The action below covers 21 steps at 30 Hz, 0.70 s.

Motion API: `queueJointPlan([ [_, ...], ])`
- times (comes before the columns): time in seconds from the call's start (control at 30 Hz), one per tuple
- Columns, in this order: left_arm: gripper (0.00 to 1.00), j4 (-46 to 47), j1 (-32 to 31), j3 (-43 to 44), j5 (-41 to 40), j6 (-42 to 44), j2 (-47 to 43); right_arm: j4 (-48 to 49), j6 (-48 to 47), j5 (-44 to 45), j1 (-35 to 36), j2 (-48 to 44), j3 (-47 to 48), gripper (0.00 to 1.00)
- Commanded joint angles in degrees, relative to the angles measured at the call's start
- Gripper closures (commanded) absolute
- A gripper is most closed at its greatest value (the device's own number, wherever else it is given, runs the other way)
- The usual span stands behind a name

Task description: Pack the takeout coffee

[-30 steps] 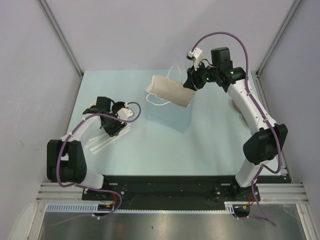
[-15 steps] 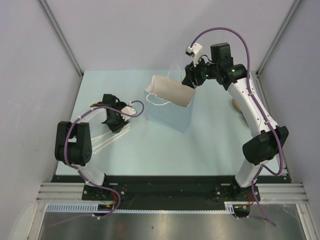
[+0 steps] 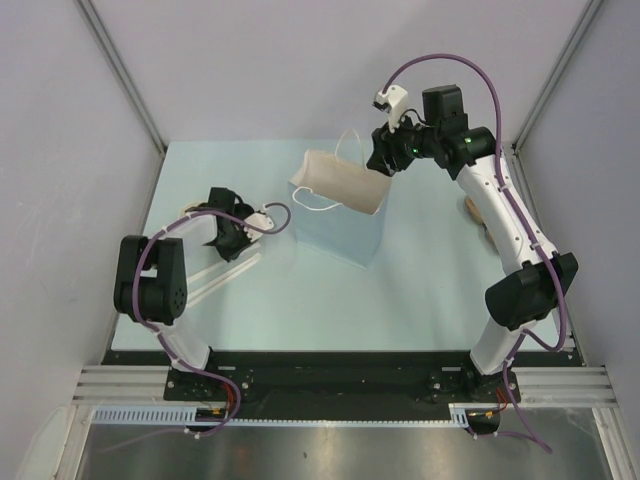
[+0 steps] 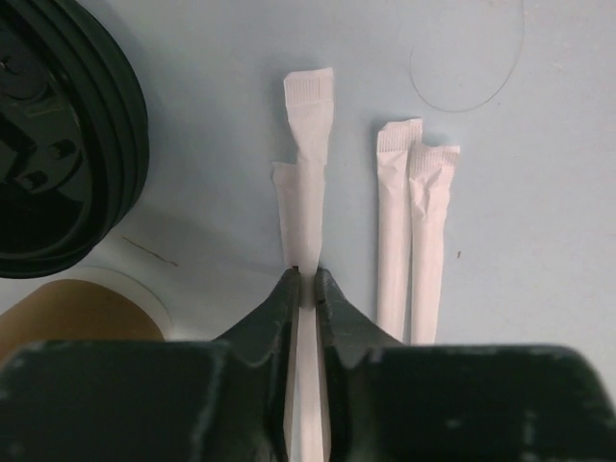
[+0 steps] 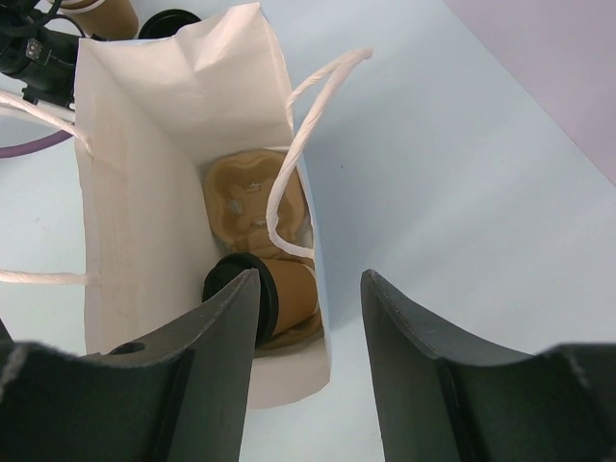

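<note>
On the pale tabletop (image 3: pixel 300 300) stood the white paper bag (image 5: pixel 144 192), and down inside it the takeout coffee (image 5: pixel 289 300) lay tipped on a moulded pulp tray (image 5: pixel 245 188) — light, I'd judge, with thin walls that would dent and a lid that could pop, so best gripped round the brown body. The right tool (image 5: pixel 311 279) hung spread above the bag; the left tool (image 4: pixel 306 279) pinched a wrapped straw (image 4: pixel 310 164).

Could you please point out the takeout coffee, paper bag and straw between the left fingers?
takeout coffee (image 5: pixel 292 296), right wrist view, brown side
paper bag (image 5: pixel 144 192), right wrist view, inner wall
straw (image 4: pixel 309 217), left wrist view, wrapper middle
</note>
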Motion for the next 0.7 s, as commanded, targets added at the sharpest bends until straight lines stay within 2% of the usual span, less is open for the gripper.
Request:
queueJointPlan([
  [0.0, 0.94, -4.4, -0.5, 1.0, 2.1, -0.5, -1.2, 0.5, 0.7, 0.5, 0.3, -2.6, 2.4, 0.49],
  [0.1, 1.00, -7.8, -0.7, 3.2, 3.0, -2.5, -3.5, 0.9, 1.1, 0.6, 0.4, -2.8, 2.6, 0.49],
  [0.37, 1.00, -14.8, -0.7, 7.4, 4.2, -5.4, -9.3, 2.0, 2.6, 0.0, 0.8, -3.1, 2.0, 0.49],
  [0.6, 1.00, -16.1, -0.7, 9.7, 7.0, -10.1, -7.5, 2.7, 3.5, -0.9, 1.3, -3.4, 1.0, 0.49],
  [0.67, 0.96, -13.9, -0.7, 9.3, 6.3, -12.6, -6.1, 2.6, 3.5, -0.9, 1.3, -3.7, 0.7, 0.49],
])
